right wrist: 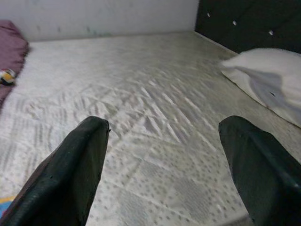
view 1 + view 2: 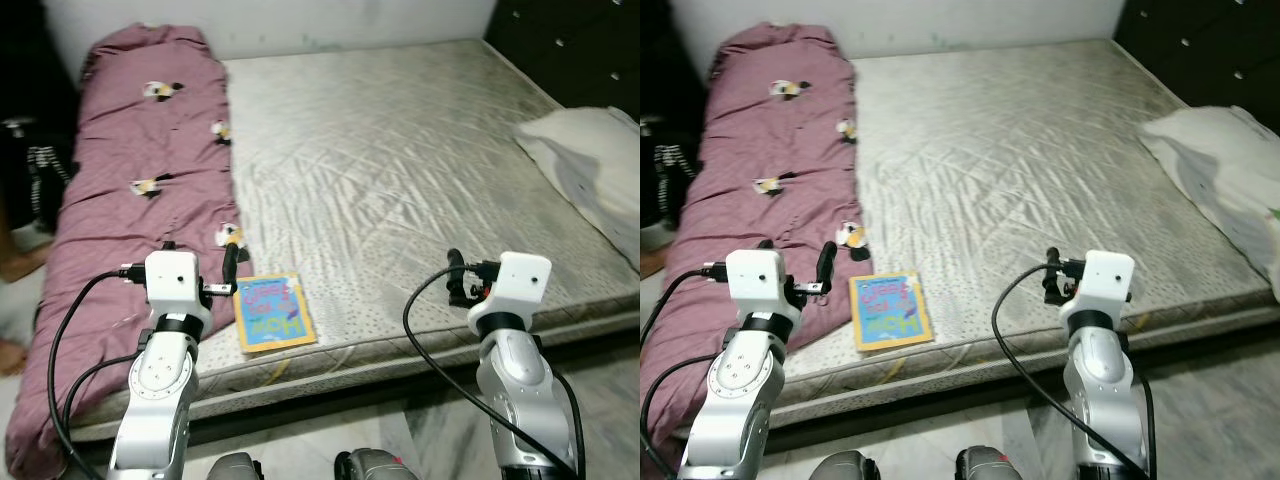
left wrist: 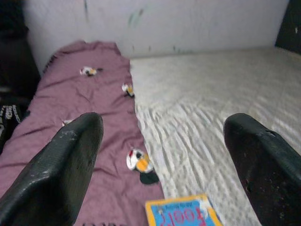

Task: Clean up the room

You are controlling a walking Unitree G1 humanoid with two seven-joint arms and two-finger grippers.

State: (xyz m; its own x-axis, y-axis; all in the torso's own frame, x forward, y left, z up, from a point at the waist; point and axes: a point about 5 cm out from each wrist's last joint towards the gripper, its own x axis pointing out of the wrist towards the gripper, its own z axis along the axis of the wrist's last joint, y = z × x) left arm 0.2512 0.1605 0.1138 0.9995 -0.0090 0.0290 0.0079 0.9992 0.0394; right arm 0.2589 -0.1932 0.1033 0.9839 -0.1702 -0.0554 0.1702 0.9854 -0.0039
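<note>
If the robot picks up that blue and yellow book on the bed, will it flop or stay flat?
The book looks thin, so it probably bends a little when held by one edge. It lies flat on the mattress, so the left gripper may struggle to get underneath. It looks light.

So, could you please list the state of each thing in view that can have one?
Blue and yellow children's book: closed, flat near the mattress edge.
Mauve penguin-print blanket: rumpled, along the bed's left side.
White pillow: lying crumpled by the dark headboard.
Left gripper: open, empty.
Right gripper: open, empty.
</note>
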